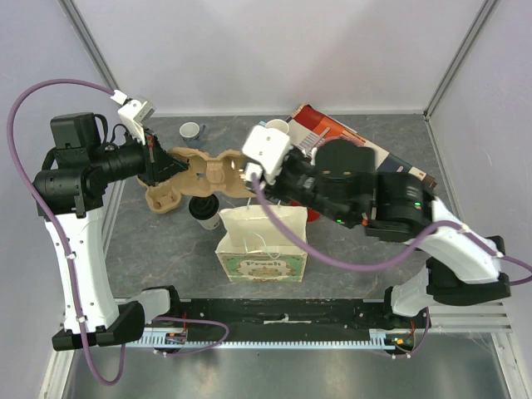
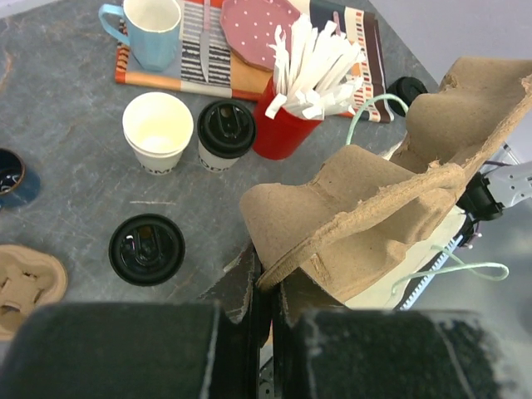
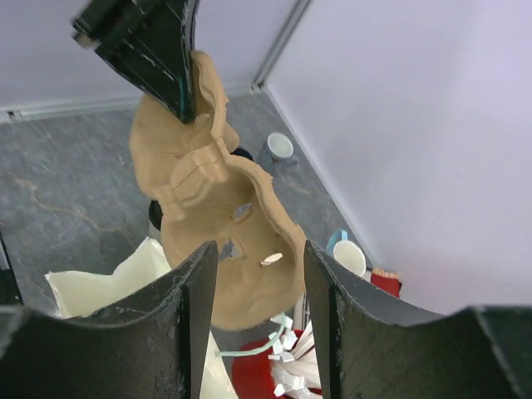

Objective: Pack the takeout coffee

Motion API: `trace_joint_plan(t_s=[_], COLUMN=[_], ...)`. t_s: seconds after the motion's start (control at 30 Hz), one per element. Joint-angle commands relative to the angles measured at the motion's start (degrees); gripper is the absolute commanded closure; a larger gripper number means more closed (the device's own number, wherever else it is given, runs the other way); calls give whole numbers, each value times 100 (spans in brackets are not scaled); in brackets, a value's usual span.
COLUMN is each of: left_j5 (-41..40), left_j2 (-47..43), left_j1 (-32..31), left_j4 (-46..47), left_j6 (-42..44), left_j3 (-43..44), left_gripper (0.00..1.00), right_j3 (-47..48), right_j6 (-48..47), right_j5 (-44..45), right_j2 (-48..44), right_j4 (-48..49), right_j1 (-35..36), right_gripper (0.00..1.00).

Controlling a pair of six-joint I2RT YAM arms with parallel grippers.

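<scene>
Takes in a grey table (image 1: 150, 249), crowded at its far side with a striped placemat (image 2: 229, 75), a light blue mug (image 2: 150, 33) and a red cup (image 2: 283, 133) stuffed with paper-wrapped sticks. Finds a cream paper bag (image 1: 262, 245) standing upright and open-mouthed near the front edge. Pinches a brown moulded-pulp cup carrier (image 1: 204, 166) by one edge with the left jaws pressed together, holding it aloft and tilted close to the bag's mouth; cannot tell whether squarely over it. Faces the carrier's free end with the right jaws, spread open in front of the pulp and seemingly not clamped on it. Risks creasing or tearing the soft pulp if squeezed off-centre, or twisting it between two grips pulling at different angles. Risks also snagging the bag's rim or its looped green handles (image 2: 465, 268) on the way down and tipping the light bag over, or clipping a cup with a low corner. Leaves the takeout coffee down on the table, below both sets of jaws and apart from them: one lidded coffee cup (image 1: 205, 212) just beside the bag's left corner, a second lidded cup (image 2: 225, 133) touching or nearly touching the red cup, and a lidless paper cup (image 2: 158, 129) right beside that. Shows a loose black lid (image 2: 147, 248) lying flat, untouched.
</scene>
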Motion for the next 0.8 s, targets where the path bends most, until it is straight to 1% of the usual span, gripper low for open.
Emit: trace_joint_plan(t_s=[0.0, 0.1, 0.13, 0.17, 0.2, 0.33, 0.4, 0.43, 0.5, 0.67, 0.77], left_j5=[-252, -313, -313, -331, -348, -401, -462, -489, -533, -559, -498], left_j2=[-108, -108, -108, -99, -82, -82, -73, -73, -82, -55, -64], left_j1=[-151, -248, -300, -336, -380, -573, -565, -747, -784, -855, -899], left_j4=[-406, -468, -468, -485, -512, -530, -538, -530, -530, -530, -530], left_j6=[331, 393, 393, 393, 393, 358, 349, 341, 349, 358, 358], left_j3=[103, 42, 24, -2, -2, -11, -11, -11, -38, -55, -55], left_gripper=[98, 98, 98, 98, 98, 98, 98, 98, 98, 98, 98], right_j3=[307, 246, 141, 123, 105, -132, -237, -307, -308, -326, -361], right_j6=[23, -389, -469, -530, -705, -1022, -1128, -1181, -1164, -1260, -1357], right_j5=[756, 388, 378, 326, 238, 71, -43, -113, -228, -220, 0], right_j2=[314, 227, 200, 165, 156, 165, 156, 156, 174, 217, 331], right_j4=[-240, -152, -73, -38, -55, -222, -309, -353, -476, -574, -530], right_j1=[26, 26, 26, 26, 26, 26, 18, 26, 26, 26, 26], right_gripper=[48, 50, 53, 58, 59, 59, 57, 56, 56, 54, 57])
